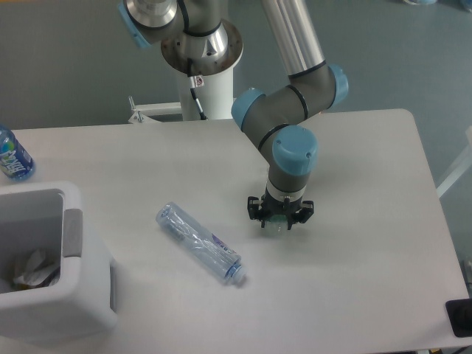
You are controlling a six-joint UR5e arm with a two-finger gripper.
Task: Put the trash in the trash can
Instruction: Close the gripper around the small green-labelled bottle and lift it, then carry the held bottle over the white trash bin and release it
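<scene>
The longer clear bottle [198, 243] lies on the table at centre left, its white cap [237, 274] pointing toward the front right. Only a greenish clear sliver of the short bottle [276, 226] shows, under my gripper [280, 219]. My gripper points straight down over it, with the jaws spread to either side of it. The wrist hides whether the pads press on it. The white trash can [81, 299] stands at the front left corner with a grey tab [72, 232] on its rim, well to the left of my gripper.
A bottle with a bright blue label [12, 155] stands at the far left edge behind the trash can. Crumpled items [31, 268] lie inside the can. The arm's white base post [208, 92] rises at the back. A black object [459, 317] sits at the front right corner.
</scene>
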